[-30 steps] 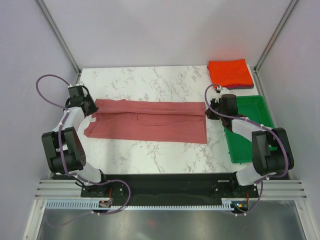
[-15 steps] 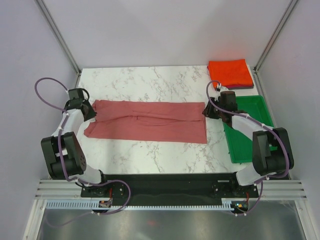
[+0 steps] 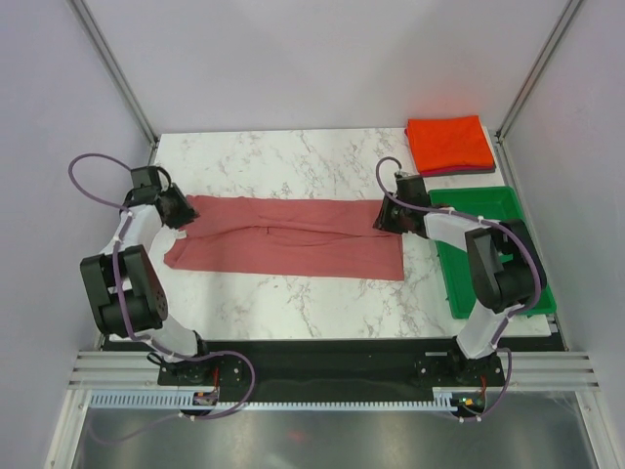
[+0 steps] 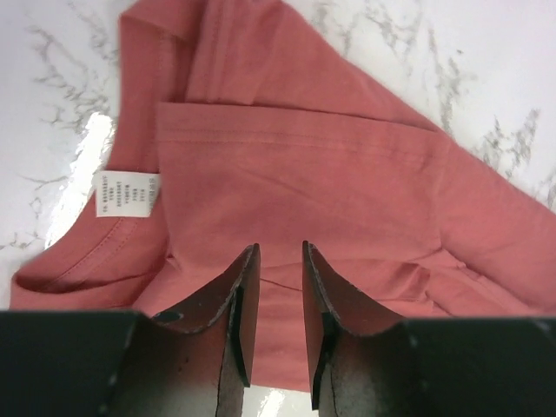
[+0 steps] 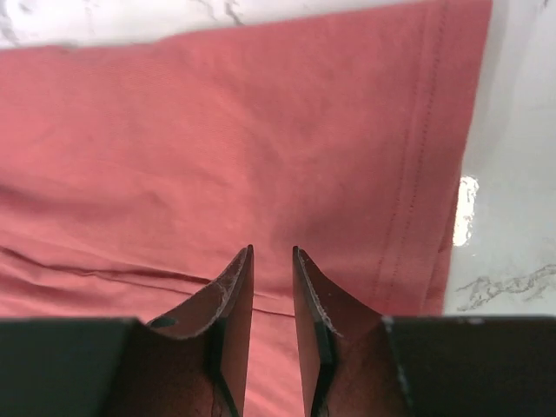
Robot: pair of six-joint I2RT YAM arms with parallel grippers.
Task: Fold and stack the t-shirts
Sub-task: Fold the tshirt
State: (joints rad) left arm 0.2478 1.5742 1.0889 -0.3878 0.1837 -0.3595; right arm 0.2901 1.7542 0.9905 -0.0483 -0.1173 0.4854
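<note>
A long, folded dusty rose-red cotton t-shirt (image 3: 293, 237) lies left to right across the middle of the white marble table (image 3: 293, 156). At the far right corner, a folded orange-red tee (image 3: 449, 143) sits on a dark maroon one (image 3: 459, 172). The green plastic tray (image 3: 493, 202) lies just nearer.

Bright, even light from above — shadows soft and faint. The glossy white marble worktop (image 3: 293, 156) shows small blown-out glare patches in both wrist views; the overhead view is sharp.

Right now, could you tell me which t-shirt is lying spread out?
The dusty rose t-shirt, stretched long across the marble table; the orange-red t-shirt sits folded square at the far-right corner.
</note>
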